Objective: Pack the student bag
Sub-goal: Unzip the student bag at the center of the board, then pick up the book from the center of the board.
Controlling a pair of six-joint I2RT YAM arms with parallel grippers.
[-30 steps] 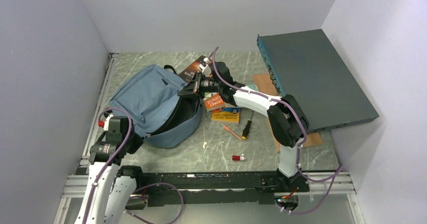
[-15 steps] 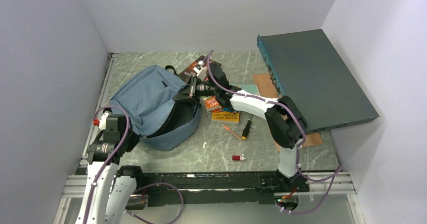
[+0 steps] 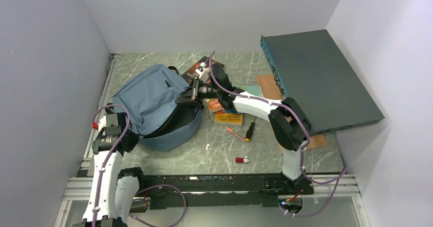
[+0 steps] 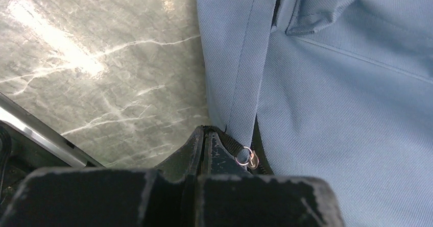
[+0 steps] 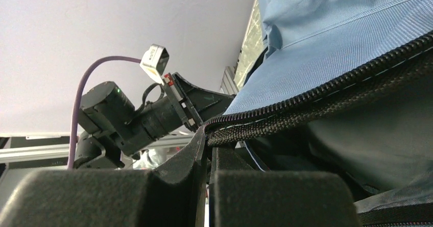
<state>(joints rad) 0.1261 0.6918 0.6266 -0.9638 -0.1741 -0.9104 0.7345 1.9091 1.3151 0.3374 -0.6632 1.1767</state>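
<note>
The dusty-blue student bag lies at the table's left with its main opening gaping toward the right. My left gripper is at the bag's near-left corner. In the left wrist view it is shut on the black zipper pull strap, which carries a small metal ring. My right gripper is at the upper rim of the opening. In the right wrist view it is shut on the bag's black zipper edge and holds it lifted. The bag's dark inside shows below.
Books lie right of the bag, and a dark book lies behind it. A screwdriver, a red pencil and a small red item lie on the table. A dark teal flat box leans at the right.
My left arm has drawn back toward the left with the zipper pull. My right gripper has shifted slightly left with the rim, and the bag has moved a little.
</note>
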